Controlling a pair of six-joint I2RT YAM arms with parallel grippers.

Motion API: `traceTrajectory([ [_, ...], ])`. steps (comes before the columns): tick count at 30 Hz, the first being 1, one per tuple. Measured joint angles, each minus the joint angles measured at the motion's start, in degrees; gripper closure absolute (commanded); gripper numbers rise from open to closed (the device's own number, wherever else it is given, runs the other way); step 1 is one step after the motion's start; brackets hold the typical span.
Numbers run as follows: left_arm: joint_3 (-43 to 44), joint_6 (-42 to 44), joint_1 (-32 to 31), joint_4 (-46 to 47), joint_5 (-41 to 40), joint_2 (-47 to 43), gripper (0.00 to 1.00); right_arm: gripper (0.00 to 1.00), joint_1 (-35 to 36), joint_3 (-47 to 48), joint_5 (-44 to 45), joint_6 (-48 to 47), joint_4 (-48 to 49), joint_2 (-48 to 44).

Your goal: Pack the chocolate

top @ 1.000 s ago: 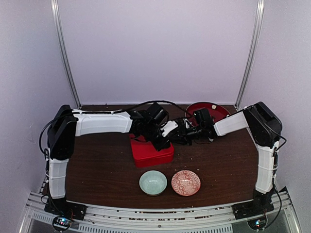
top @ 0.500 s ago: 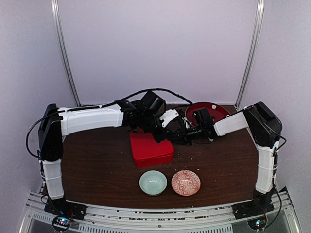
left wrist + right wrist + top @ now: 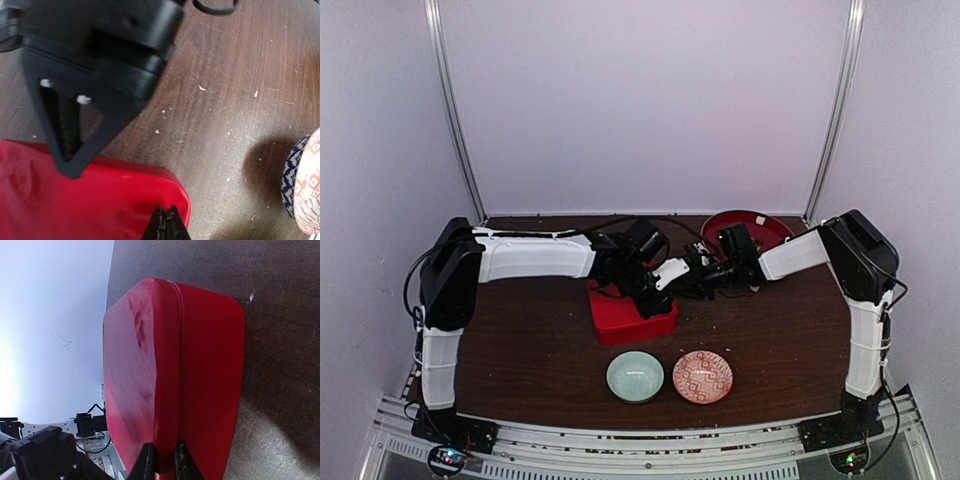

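Observation:
No chocolate pieces show in any view. A closed red box [image 3: 630,312] lies on the table at mid-centre. It also shows in the left wrist view [image 3: 75,195] and the right wrist view [image 3: 170,365]. My left gripper [image 3: 658,283] is shut and empty. Its tips [image 3: 166,222] are over the lid near the box's right corner, and I cannot tell whether they touch it. My right gripper [image 3: 692,274] is shut on the lid's rim at the box's right end [image 3: 163,460], one finger on each side of the rim.
A pale green bowl [image 3: 635,376] and a red patterned bowl [image 3: 702,376] stand side by side near the front edge. The patterned bowl also shows in the left wrist view [image 3: 307,190]. A red plate [image 3: 745,226] lies at the back right, behind my right arm.
My left arm rose and reached further back half a second ago, then came back down over the red box. My right gripper has stayed at the box's right end.

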Motion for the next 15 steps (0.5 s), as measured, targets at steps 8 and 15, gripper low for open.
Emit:
traceTrajectory([
  [8,3.9,-2.3,5.8,0.8,-6.3,-4.6,0.92,0.97,0.0,0.0,0.0,-0.1,-0.1,0.0],
  [15,7.6,-3.5,10.8,4.5,-10.6,-4.0,0.92,0.97,0.0,0.0,0.0,-0.1,-0.1,0.0],
])
